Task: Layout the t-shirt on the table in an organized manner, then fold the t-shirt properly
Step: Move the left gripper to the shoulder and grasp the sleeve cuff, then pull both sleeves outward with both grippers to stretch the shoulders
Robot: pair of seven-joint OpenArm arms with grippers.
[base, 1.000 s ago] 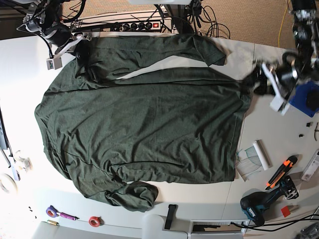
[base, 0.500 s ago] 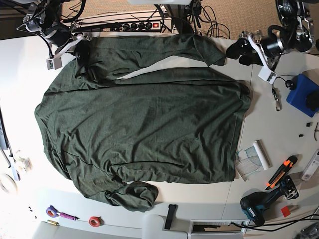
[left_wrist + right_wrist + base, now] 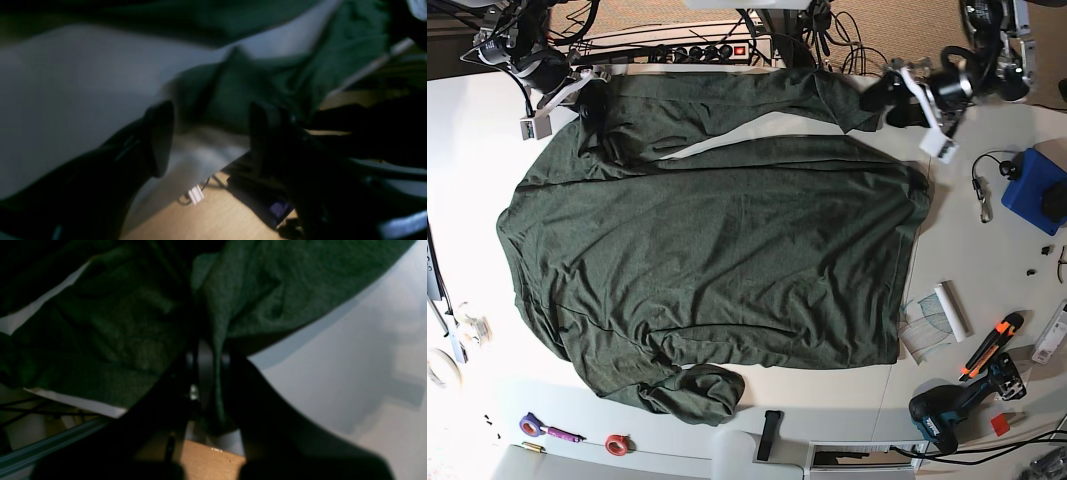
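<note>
One dark green t-shirt [image 3: 717,250] covers most of the one surface [image 3: 467,180]. There are two end effectors: the left end effector [image 3: 885,102] at one o'clock and the right end effector [image 3: 592,103] at eleven o'clock. One power strip [image 3: 717,48] sits at twelve o'clock and one blue box [image 3: 1035,192] near three o'clock. Between four and five o'clock are one orange-handled knife [image 3: 992,345] and one cordless drill [image 3: 947,412]. At seven o'clock are two small rings: one purple ring [image 3: 530,425] and one red ring [image 3: 616,443].

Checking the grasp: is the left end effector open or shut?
Open: the left end effector has fingers wide apart, sleeve beyond them.
</note>
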